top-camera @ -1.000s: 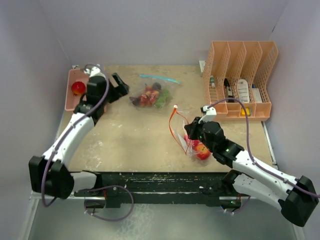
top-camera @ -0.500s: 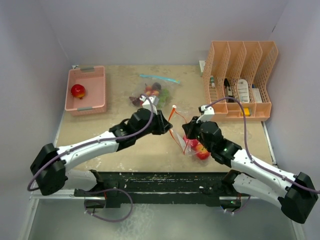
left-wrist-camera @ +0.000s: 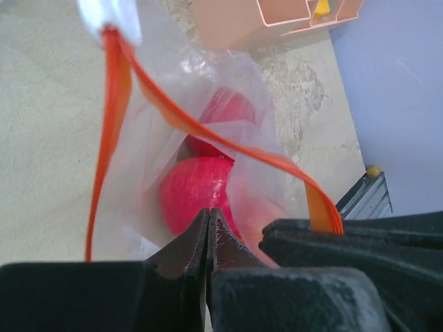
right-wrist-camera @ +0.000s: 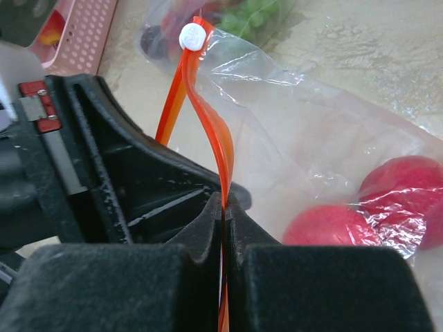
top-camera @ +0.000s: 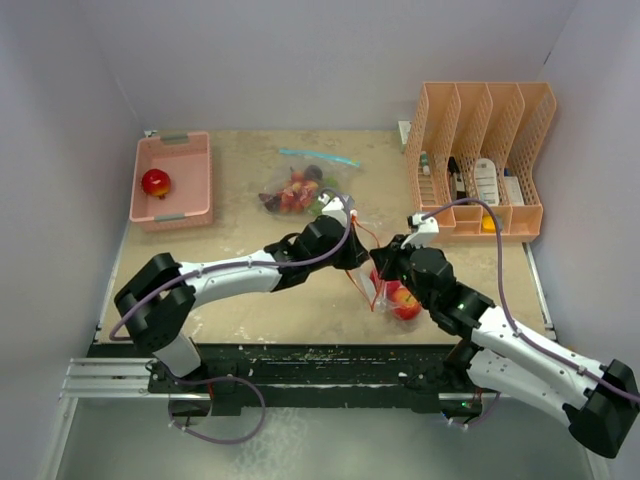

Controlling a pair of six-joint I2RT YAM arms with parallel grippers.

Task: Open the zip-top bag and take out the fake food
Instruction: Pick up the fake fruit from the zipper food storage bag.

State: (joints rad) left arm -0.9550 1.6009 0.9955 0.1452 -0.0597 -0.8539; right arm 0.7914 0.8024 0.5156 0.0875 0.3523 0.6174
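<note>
**A:** Where are the red fruits (left-wrist-camera: pixel 197 190)?

**B:** Inside the clear bag (top-camera: pixel 378 290) on the table (top-camera: pixel 240 215), just ahead of both pincer tips.

**A:** And the left pincer (left-wrist-camera: pixel 208 216)?

**B:** Pressed together, holding nothing, at the bag's open mouth.

**A:** The right pincer (right-wrist-camera: pixel 223 202)?

**B:** Also pressed together, on the orange strip (right-wrist-camera: pixel 208 117). The white slider (right-wrist-camera: pixel 192 36) sits at the strip's far end. The two pincers face each other, tips close.

**A:** Farther out?

**B:** A second bag (top-camera: pixel 300 190) lies beyond the left pincer, with a pink basket (top-camera: pixel 185 190) well to its left. A rack (top-camera: pixel 480 160) stands beyond the right one.
</note>
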